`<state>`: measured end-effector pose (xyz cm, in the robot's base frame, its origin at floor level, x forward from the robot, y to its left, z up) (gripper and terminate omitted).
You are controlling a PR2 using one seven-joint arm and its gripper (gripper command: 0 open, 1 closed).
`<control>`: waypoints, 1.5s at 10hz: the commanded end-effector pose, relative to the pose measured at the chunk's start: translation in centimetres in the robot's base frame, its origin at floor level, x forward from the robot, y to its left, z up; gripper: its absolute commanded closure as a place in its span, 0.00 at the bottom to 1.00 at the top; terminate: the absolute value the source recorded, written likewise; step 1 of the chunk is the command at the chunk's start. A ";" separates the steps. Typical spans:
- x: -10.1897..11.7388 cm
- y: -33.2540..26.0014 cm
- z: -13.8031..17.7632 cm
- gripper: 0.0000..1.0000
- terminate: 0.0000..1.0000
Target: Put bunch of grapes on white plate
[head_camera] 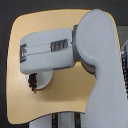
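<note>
The bunch of grapes (33, 81) lies on the white plate (45, 80) near the tabletop (45, 27)'s left edge; the fingers are hidden, state unclear.

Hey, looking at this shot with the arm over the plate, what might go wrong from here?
1. The grapes sit near the white plate's edge on the exterior view's left, so they may roll or hang off onto the table.
2. The arm covers most of the plate, and the hand itself is not visible, so its grip cannot be checked; a blind release could miss.
</note>
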<state>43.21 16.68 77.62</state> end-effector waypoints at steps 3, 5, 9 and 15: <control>-0.1 0.5 -0.6 1.00 0.00; 0.0 0.3 -0.4 1.00 0.00; 2.7 -0.3 3.1 0.00 0.00; 6.1 -2.3 13.7 0.00 0.00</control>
<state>46.33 16.06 83.26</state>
